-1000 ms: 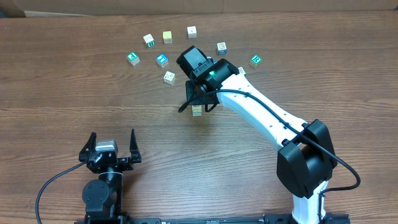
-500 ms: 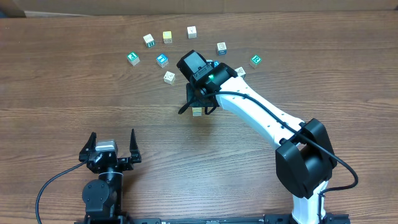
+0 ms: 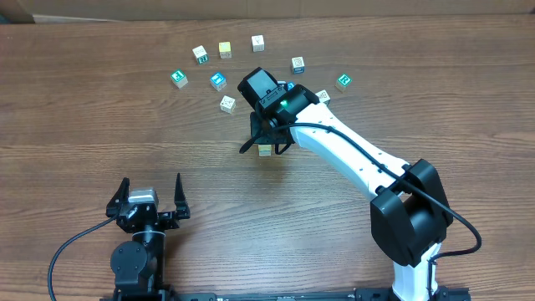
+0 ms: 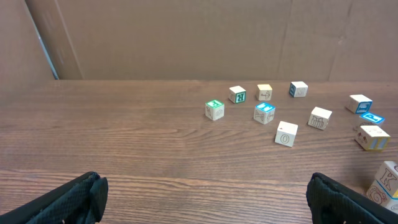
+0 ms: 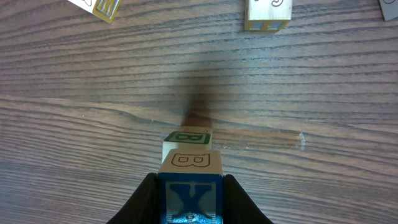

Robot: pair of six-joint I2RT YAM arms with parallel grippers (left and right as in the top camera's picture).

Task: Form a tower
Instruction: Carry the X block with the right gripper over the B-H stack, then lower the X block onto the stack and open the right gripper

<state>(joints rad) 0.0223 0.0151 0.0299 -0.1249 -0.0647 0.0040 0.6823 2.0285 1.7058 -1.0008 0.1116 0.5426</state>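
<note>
On the one wooden surface (image 3: 84,125), the left hand (image 3: 151,180) rests at the near left with its fingers wide apart, nine loose cubes (image 3: 179,78) show from above in a far arc, and at centre the right hand (image 5: 189,193) is clamped on the top cube of the single tower (image 3: 264,150).

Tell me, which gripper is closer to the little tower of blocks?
Right. The right gripper stands directly over the tower, shut on its top cube. The left gripper hangs open far away, toward the lower left in the overhead view, touching nothing.
</note>
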